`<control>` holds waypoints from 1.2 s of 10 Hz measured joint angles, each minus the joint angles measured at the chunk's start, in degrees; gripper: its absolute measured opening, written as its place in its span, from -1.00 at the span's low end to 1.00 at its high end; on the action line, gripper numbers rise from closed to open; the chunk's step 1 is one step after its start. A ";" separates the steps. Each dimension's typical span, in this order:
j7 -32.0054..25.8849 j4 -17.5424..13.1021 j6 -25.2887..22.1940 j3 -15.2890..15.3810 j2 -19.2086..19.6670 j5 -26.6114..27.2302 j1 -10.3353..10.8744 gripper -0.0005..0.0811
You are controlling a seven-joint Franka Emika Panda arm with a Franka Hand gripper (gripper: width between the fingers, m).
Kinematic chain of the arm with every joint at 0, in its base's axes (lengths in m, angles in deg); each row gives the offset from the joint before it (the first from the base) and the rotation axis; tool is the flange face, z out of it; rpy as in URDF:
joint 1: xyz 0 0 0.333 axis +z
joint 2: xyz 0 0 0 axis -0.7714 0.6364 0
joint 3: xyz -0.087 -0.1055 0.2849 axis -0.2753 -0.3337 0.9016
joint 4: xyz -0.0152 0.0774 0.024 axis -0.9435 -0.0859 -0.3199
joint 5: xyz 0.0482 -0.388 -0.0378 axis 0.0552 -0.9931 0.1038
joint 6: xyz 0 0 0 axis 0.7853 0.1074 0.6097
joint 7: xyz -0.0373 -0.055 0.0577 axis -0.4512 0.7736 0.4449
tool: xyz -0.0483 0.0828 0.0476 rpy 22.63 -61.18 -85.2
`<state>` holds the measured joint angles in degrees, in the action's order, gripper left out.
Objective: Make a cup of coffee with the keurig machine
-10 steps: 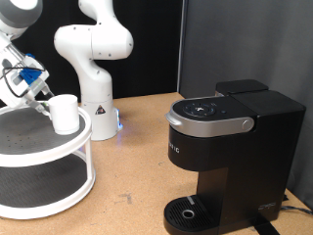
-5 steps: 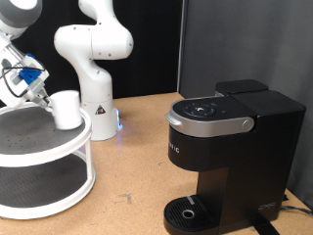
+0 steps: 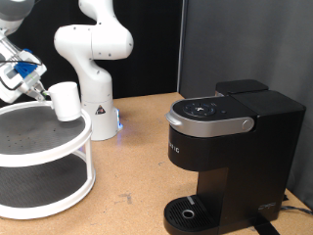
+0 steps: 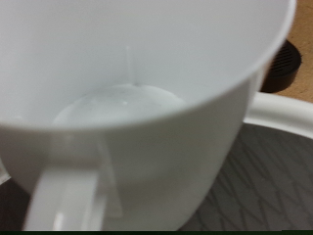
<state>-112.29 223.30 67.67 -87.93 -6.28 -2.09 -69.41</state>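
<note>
The gripper (image 3: 37,90) clamps the cup (image 3: 66,101), lifted just above the top tier of the white stand (image 3: 59,147) at the exterior view's left, well apart from the keurig machine (image 3: 230,157). The cup looks light, rigid, smooth (likely slippery); handle side seems the hold. Wrist view shows it empty

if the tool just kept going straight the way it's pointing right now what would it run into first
The cup. The wrist view, which looks along the fingers, is filled by its open mouth and handle, and in the exterior view the tool sits right against the cup above the white shelf's rim. Depth beyond is unclear.
</note>
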 joint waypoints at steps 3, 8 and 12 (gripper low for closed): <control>3.97 -0.98 0.14 2.24 -1.34 1.28 0.19 -0.81; 10.60 -1.30 2.54 6.72 -0.98 5.27 1.50 -0.81; 16.99 2.17 14.27 12.65 -1.99 19.82 5.23 -0.81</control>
<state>-95.30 225.46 81.94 -75.28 -8.27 17.73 -64.18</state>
